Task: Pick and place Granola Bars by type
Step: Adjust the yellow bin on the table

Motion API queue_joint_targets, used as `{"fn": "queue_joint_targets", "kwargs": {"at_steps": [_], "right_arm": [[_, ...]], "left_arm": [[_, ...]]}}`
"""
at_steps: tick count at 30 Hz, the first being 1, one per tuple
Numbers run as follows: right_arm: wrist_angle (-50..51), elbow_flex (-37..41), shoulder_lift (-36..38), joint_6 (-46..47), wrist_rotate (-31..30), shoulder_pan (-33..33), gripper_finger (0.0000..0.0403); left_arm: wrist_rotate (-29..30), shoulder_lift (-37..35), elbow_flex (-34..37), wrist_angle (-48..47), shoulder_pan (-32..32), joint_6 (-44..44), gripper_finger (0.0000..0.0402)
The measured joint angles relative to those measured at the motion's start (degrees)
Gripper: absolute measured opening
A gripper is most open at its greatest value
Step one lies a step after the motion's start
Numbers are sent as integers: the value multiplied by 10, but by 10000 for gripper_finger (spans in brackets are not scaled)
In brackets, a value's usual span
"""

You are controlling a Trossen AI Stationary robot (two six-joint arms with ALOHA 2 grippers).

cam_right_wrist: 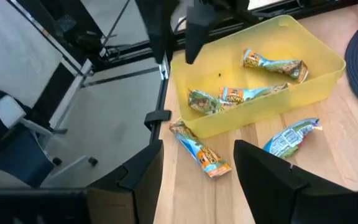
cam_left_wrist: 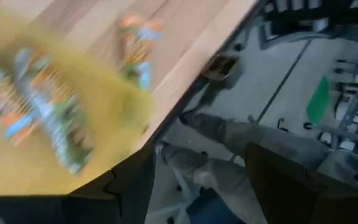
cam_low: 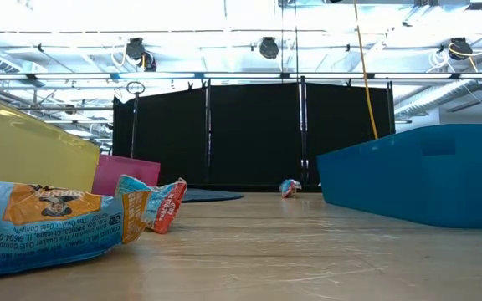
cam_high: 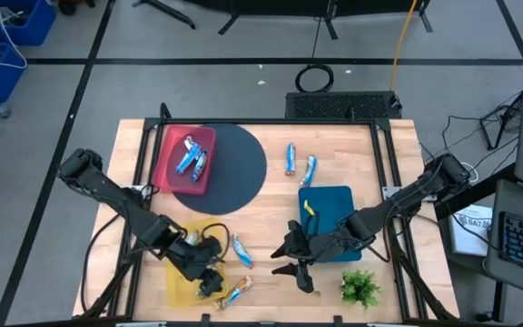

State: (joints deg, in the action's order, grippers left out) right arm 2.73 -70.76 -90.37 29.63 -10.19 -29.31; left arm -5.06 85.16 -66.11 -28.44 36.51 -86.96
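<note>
Granola bars lie in several places. Three are in the red tray, and two rest flat on the wood at the far side. Three lie in the yellow tray. One bar lies on the table beside that tray, and another lies near the table's near edge. My left gripper hovers open over the yellow tray's near end. My right gripper is open, to the right of the loose bars, pointing toward them. Neither gripper holds anything.
A blue tray stands behind my right gripper. A dark round mat lies beside the red tray. A small green plant stands at the near right corner. The near table edge runs close to both grippers.
</note>
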Motion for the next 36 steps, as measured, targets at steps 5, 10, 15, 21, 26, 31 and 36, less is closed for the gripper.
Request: {"fn": "queue_joint_targets", "kwargs": {"at_steps": [5,10,15,21,26,31,36], "right_arm": [[5,0,1,-19,0,-1,187],[5,0,3,-22,16,-2,187],[5,0,3,-23,17,-15,187],[8,0,3,-25,16,-24,187],[96,0,26,-24,10,-28,187],[248,0,84,-4,-69,-34,187],[361,0,145,-8,-116,-27,187]], "left_arm": [[-5,85,-77,-2,-10,94,250],[-55,194,-132,-9,-38,106,250],[-55,257,-176,-64,-67,129,250],[-17,283,-187,-100,-90,146,250],[-9,296,-186,-83,-86,141,250],[0,300,-186,-80,-71,131,250],[-9,315,-186,-71,-60,134,250]]}}
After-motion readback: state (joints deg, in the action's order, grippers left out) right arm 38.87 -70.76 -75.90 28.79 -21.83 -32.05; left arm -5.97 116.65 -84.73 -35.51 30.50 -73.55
